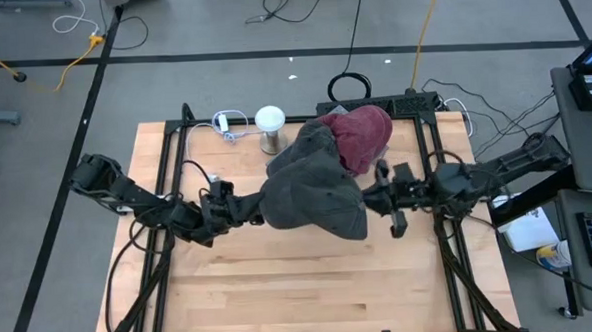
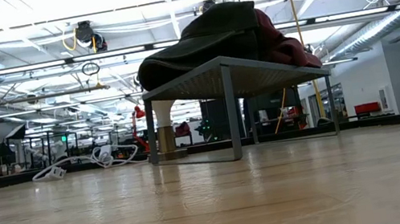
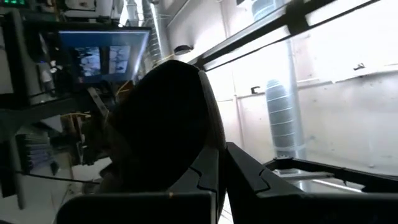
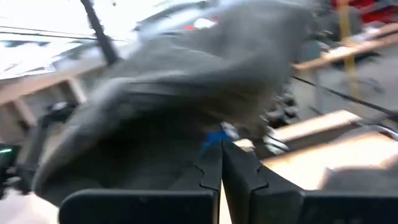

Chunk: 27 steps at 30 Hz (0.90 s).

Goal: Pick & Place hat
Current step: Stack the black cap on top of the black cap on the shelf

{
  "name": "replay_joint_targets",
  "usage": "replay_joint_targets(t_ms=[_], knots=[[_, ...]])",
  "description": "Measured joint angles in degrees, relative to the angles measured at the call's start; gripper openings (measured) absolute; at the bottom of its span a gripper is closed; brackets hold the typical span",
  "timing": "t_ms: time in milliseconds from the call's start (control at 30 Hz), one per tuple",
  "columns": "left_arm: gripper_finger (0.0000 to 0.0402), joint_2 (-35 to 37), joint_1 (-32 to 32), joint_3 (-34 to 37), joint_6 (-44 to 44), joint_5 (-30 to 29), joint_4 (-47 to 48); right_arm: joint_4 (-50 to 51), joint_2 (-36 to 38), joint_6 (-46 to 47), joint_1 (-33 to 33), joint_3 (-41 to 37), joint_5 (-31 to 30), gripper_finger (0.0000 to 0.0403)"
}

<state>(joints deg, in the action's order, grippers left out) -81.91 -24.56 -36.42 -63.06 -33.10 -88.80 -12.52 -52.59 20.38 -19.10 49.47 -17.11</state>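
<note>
1. Left gripper [image 1: 250, 210]: fingers together, holding the left edge of the grey hat [image 1: 312, 190]; in the left wrist view a dark bulk of hat sits just past the closed fingers [image 3: 205, 171].
2. Right gripper [image 1: 374, 196]: fingers together, holding the right side of the same grey hat; right wrist view shows grey fabric [image 4: 186, 93] just ahead of the shut fingers.
3. Grey hat: held up in the air between the two grippers; brim hanging toward the near side. Red hat [image 1: 365, 135] lying behind it, touching another dark hat, on a small metal stand.
4. Farther out: white lamp-like post [image 1: 270, 127] and a white cable [image 1: 229, 124] at the far left of the table.
5. Step in hand, by judgement: both arms engaged at the grey hat, between the pick and the place.
6. Next move calls for bringing the grey hat to its place, then letting it go.
</note>
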Motion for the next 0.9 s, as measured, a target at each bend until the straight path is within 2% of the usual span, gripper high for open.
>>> replay_joint_targets(t_ms=[67, 167, 333, 567, 733, 900], knots=[[0.0008, 0.0, 0.3, 0.0, -0.7, 0.0, 1.4, -5.7, -2.8, -1.4, 0.8, 0.0, 3.5, 0.0001], [0.0008, 0.0, 0.3, 0.0, -2.1, -0.9, 3.0, -12.5, -5.6, -2.1, 2.0, 1.2, 5.5, 0.0001], [0.0008, 0.0, 0.5, 0.0, -2.7, -1.7, 4.2, -13.7, -7.2, -5.7, 2.3, 6.6, 8.0, 0.0001], [0.0008, 0.0, 2.2, 0.0, -3.1, -0.1, 3.9, -4.7, -7.8, -8.9, 2.7, 12.6, 6.3, 0.0001], [0.0008, 0.0, 5.0, 0.8, -2.3, 1.8, -0.8, 13.7, -5.5, -7.2, 3.0, 12.8, 5.6, 0.0000], [0.0008, 0.3, 6.7, 3.5, -6.9, 0.0, -0.7, 25.3, -3.8, -8.6, 1.3, 12.7, -0.9, 0.0000]])
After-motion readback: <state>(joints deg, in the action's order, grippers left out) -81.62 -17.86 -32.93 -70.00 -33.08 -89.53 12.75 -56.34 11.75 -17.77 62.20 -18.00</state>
